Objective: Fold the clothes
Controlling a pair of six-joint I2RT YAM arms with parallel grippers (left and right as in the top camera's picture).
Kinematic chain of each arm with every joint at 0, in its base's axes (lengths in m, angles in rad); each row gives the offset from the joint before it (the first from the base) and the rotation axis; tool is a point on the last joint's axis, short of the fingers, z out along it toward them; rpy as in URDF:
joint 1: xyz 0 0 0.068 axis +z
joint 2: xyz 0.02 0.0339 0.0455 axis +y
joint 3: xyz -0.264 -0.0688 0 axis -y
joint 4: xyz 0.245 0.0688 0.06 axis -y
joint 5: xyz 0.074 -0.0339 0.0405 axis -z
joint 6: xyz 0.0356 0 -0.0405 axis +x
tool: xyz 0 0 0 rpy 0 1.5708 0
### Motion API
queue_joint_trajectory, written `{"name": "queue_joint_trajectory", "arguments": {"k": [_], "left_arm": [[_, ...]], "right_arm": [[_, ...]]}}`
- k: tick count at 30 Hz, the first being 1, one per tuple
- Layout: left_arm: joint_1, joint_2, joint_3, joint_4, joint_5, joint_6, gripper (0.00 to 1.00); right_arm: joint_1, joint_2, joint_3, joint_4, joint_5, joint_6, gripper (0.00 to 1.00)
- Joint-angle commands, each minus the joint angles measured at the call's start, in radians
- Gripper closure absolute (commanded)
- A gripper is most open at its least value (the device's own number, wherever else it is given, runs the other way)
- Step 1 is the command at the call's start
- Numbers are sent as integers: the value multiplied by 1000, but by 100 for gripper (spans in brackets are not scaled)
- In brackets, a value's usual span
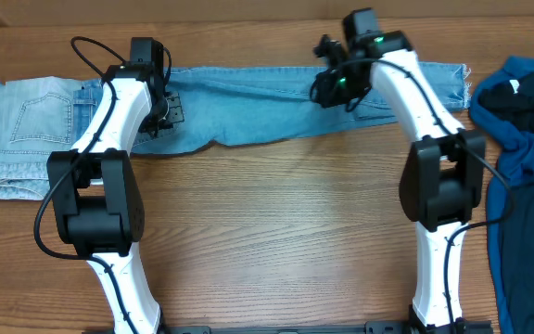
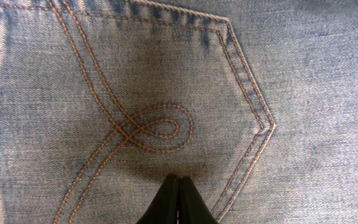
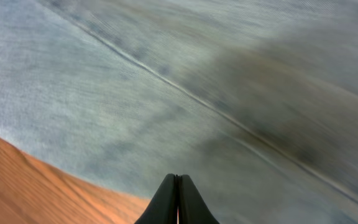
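A pair of blue jeans (image 1: 267, 102) lies stretched out along the back of the table. My left gripper (image 1: 162, 109) is over its left end, above a back pocket with loop stitching (image 2: 154, 127). Its fingers (image 2: 178, 178) are shut with nothing between them. My right gripper (image 1: 327, 90) is over the leg part of the jeans (image 3: 185, 93), near the cloth's front edge. Its fingers (image 3: 178, 178) are shut and empty. The right wrist view is blurred.
A lighter pair of folded jeans (image 1: 17, 130) lies at the far left. Dark blue garments (image 1: 527, 139) are piled at the right edge. Bare wooden table (image 1: 276, 232) fills the middle and front, and shows in the right wrist view (image 3: 17, 180).
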State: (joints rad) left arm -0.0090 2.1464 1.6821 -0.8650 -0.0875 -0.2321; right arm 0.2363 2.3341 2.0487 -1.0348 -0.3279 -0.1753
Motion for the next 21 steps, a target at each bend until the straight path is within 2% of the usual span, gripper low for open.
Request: {"name": "queue_joint_trajectory", "arguments": {"k": [1, 13, 21], "left_arm": [[-1, 14, 16, 4, -8, 16, 96], [-1, 25, 14, 13, 2, 15, 96], [-1, 25, 14, 14, 2, 15, 96]], "right_arm": [[43, -7, -59, 88, 97, -13, 96], [64, 3, -238, 387, 259, -11, 96], [42, 3, -244, 525, 465, 46, 96]]}}
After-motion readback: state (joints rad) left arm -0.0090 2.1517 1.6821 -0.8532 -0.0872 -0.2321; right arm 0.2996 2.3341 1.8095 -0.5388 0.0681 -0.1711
